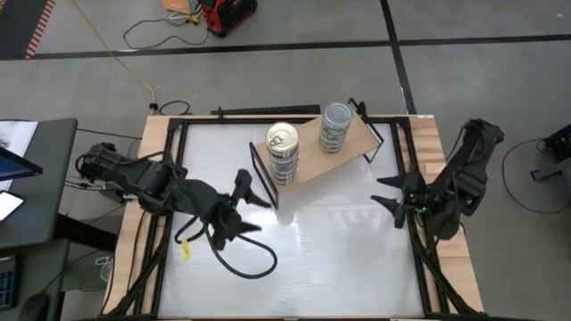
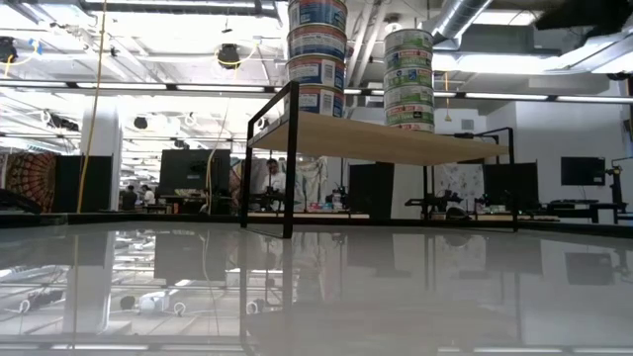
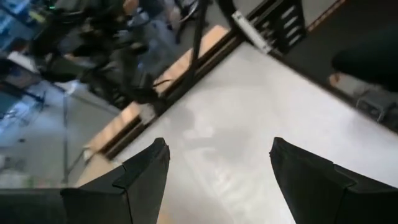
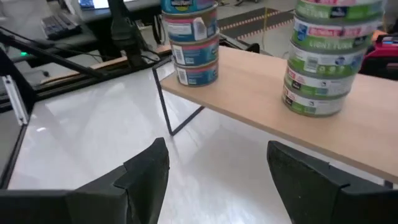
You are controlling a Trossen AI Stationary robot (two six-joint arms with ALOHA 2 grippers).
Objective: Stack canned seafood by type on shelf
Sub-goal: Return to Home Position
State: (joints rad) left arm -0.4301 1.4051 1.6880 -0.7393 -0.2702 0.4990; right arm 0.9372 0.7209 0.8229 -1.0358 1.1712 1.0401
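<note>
The white bench (image 1: 339,267) lay bare in front, with the light wooden shelf (image 1: 359,135) standing askew on its black frame toward the far edge. The left arm hung high over the bench's left side, its left gripper (image 3: 219,144) pointing across the white top with the fingers (image 3: 146,171) spread wide apart and nothing between them. The right arm sat at the right edge, the right gripper (image 4: 216,146) facing the shelf, its fingers (image 4: 298,171) just as wide and empty. On the shelf stood two tall stacks of tins, well apart: the blue-labelled stack (image 1: 282,153) at the end nearer the left arm, topped by a shiny pull-tab lid, and the green-labelled stack (image 1: 335,127) farther back, topped in dull grey.
</note>
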